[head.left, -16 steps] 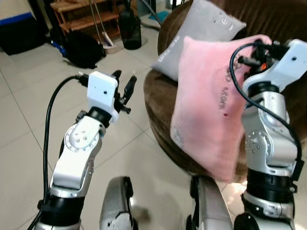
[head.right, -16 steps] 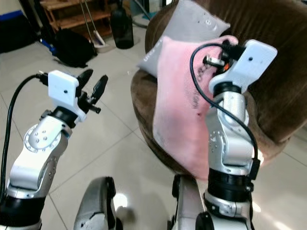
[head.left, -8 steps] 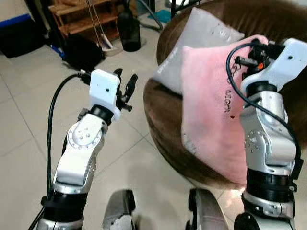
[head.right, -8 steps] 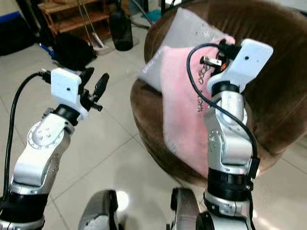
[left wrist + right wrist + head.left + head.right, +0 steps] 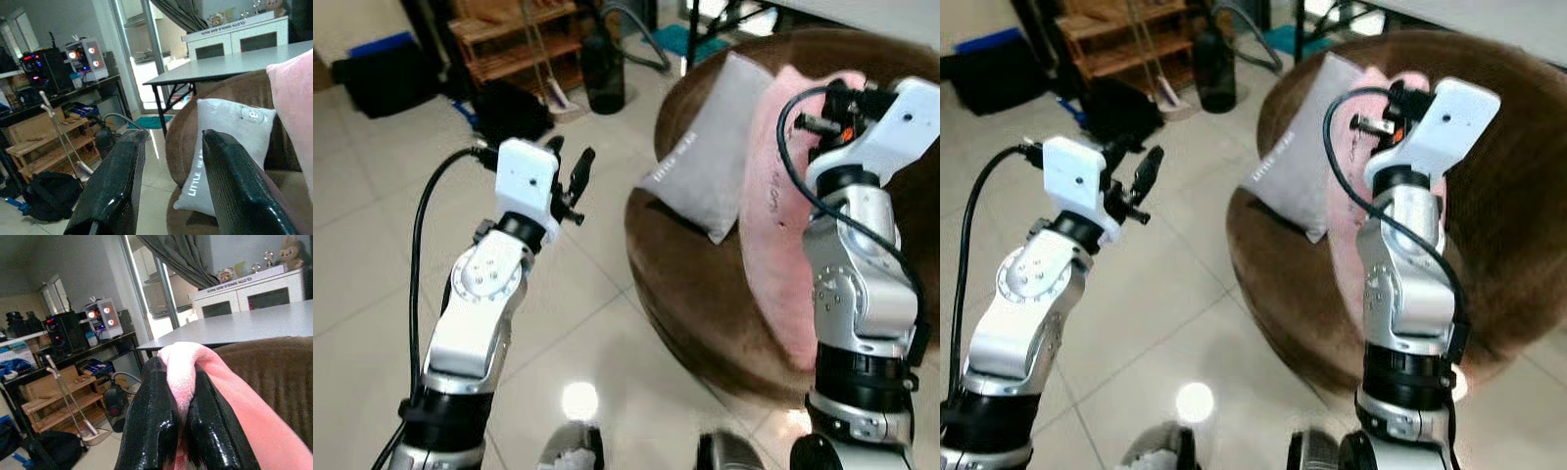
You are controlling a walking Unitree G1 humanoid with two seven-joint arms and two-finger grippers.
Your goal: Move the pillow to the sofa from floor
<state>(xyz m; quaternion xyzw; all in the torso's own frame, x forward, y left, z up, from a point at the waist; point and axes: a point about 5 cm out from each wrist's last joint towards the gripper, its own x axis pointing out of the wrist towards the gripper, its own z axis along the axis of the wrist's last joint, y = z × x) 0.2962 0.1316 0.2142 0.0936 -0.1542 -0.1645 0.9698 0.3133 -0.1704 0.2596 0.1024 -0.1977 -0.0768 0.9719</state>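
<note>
A pink pillow (image 5: pixel 773 225) hangs by its top corner from my right gripper (image 5: pixel 178 406), which is shut on it. It dangles over the seat of the round brown sofa (image 5: pixel 695 294), right of a grey pillow (image 5: pixel 705 176) that leans against the backrest. In the right wrist view the pink fabric (image 5: pixel 234 401) is pinched between the two black fingers (image 5: pixel 146 426). My left gripper (image 5: pixel 570 176) is open and holds nothing, raised above the tiled floor to the left of the sofa.
A wooden shelf (image 5: pixel 514 39), a black bag (image 5: pixel 509 108), a dark bottle (image 5: pixel 603 73) and a broom stand on the tiled floor (image 5: pixel 372 255) beyond the left arm. A table (image 5: pixel 220 63) and white cabinet are behind the sofa.
The view has shifted higher above the sofa. The pink pillow has swung further right, over the seat, uncovering more of the grey pillow. The left gripper has moved up.
</note>
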